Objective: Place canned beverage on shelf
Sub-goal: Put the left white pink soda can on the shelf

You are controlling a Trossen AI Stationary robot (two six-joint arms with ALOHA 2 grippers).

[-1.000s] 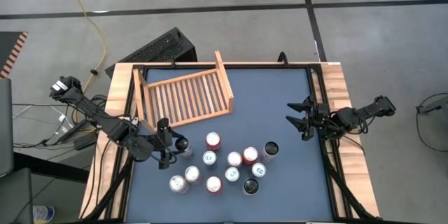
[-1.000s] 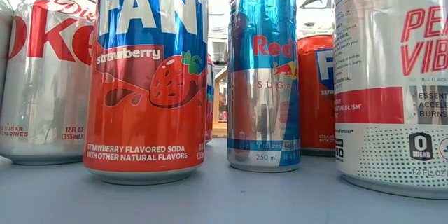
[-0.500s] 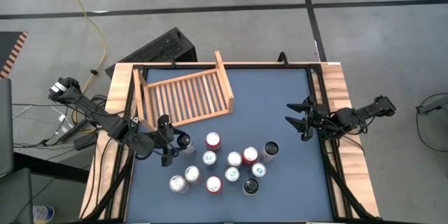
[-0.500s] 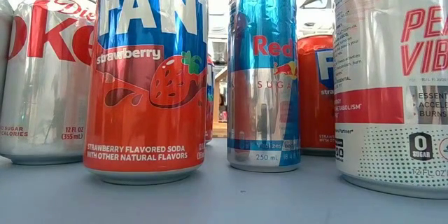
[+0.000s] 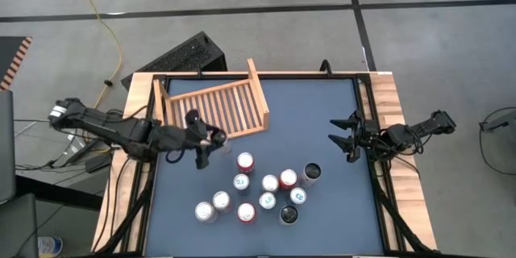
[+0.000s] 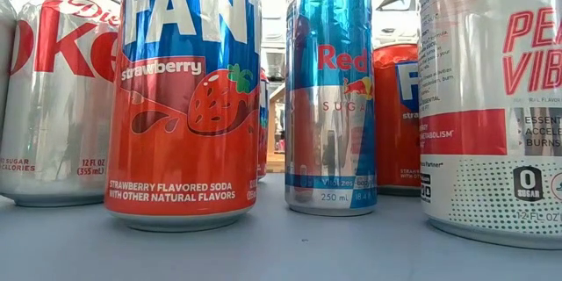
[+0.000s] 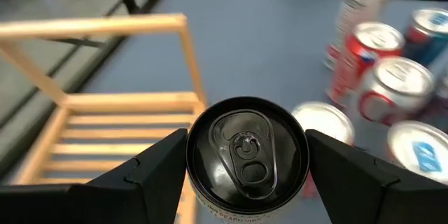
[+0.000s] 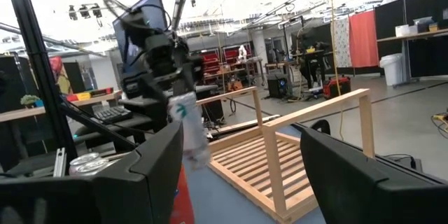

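Your can is a slim white drink can with a dark lid and pull tab; from the right wrist view you can see its white side with a teal mark. It hangs above the near edge of the light-wood slatted shelf, the rack with raised side boards that lies at an angle on the dark blue table top.

The high view gives you the layout: the left gripper at the shelf's near edge and, well apart, a cluster of upright cans in the middle of the table. The left wrist view shows what that one cannot: the lid sitting squarely between the two dark fingers, the shelf slats beneath it, and a few of the other cans beyond. The low view sees neither gripper nor shelf, only can fronts: a red strawberry soda can, a silver diet cola can, a slim blue and silver energy drink can.

Your left gripper is clamped on the white can, one finger against each side of it. The right gripper waits near the table's right edge with its fingers spread and nothing between them.
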